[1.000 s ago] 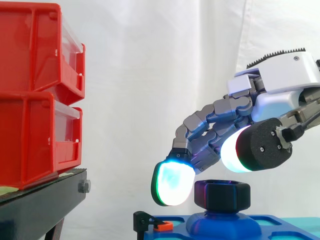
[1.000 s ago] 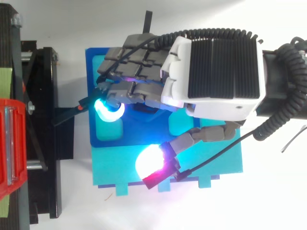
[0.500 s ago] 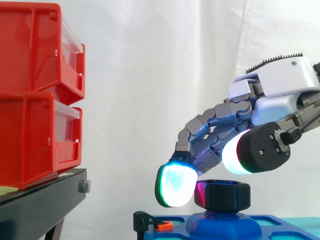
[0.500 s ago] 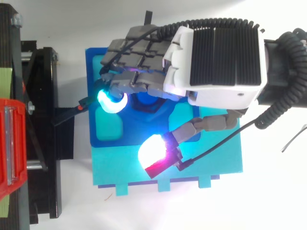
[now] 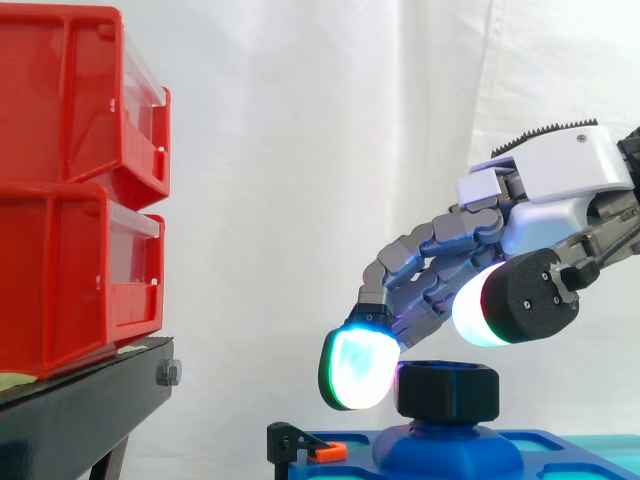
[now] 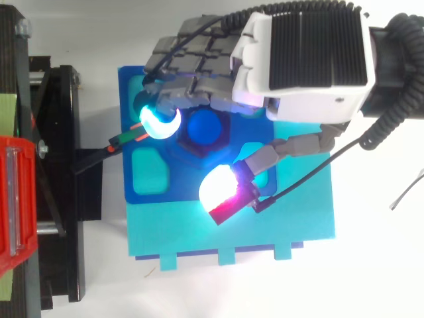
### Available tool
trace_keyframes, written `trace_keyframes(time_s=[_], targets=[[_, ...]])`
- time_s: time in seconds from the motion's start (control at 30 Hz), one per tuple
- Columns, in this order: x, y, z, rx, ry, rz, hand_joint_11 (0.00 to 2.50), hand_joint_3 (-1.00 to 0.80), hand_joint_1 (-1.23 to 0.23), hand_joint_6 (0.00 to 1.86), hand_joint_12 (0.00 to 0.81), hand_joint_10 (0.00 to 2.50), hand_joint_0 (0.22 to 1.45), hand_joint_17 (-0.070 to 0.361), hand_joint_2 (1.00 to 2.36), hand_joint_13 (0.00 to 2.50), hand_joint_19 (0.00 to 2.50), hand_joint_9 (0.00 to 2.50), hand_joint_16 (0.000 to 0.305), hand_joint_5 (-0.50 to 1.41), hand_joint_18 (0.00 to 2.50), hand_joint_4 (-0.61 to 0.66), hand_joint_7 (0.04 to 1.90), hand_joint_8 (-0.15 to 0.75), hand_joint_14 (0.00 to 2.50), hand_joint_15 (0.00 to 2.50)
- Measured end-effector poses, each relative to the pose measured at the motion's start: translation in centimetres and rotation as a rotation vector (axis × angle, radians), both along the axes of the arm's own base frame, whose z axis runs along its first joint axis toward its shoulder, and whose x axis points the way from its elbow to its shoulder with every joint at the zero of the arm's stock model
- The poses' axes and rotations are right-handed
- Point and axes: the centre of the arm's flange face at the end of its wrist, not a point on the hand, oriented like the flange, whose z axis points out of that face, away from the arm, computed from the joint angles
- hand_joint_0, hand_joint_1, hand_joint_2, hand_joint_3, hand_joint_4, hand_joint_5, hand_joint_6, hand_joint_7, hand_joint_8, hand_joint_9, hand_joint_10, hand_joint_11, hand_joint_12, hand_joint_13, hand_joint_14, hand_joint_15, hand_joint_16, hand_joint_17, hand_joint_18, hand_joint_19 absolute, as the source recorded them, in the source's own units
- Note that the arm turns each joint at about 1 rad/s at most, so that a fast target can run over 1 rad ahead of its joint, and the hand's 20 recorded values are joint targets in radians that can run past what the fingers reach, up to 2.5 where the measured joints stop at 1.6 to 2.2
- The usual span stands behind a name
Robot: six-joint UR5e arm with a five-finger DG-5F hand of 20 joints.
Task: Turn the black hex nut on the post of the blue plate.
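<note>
The black hex nut (image 5: pixel 447 390) sits on the blue post (image 6: pixel 203 127) of the blue plate (image 6: pixel 149 179), low in the side view. My hand (image 6: pixel 301 59) hovers over the plate's far side, fingers loosely bent. One glowing cyan fingertip (image 5: pixel 355 366) hangs at the nut's left side, close to or just touching it. The thumb's white and red pad (image 6: pixel 222 192) is on the near side, above the nut's top and apart from it. The nut's rim (image 6: pixel 191 146) shows dark round the post, uncovered from above.
Two stacked red bins (image 5: pixel 70 190) stand on a black stand (image 5: pixel 80 410) to the left. A small black and orange clip (image 5: pixel 312 449) sits at the plate's left edge. A lighter cyan base (image 6: pixel 232 232) lies under the plate.
My hand has shifted toward the plate's far side, uncovering the nut and post from above. The thumb pad swung closer to the nut's near side.
</note>
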Motion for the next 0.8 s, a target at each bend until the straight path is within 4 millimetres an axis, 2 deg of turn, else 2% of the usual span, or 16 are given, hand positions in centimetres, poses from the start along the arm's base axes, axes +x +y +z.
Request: trace_keyframes(time_s=[0.5, 0.8], targets=[[-0.7, -3.5, 0.0, 0.009, -0.003, 0.032, 0.00, -0.50, -0.51, 0.50, 0.394, 0.00, 0.47, 0.118, 1.00, 0.36, 0.18, 0.40, 0.052, -0.19, 0.27, 0.23, 0.81, 0.281, 0.00, 0.02], [-0.5, -4.5, 0.9, 0.011, -0.025, 0.039, 0.00, -0.50, -0.51, 0.50, 0.394, 0.00, 0.47, 0.118, 1.00, 0.36, 0.18, 0.40, 0.052, -0.19, 0.27, 0.23, 0.81, 0.282, 0.00, 0.02]])
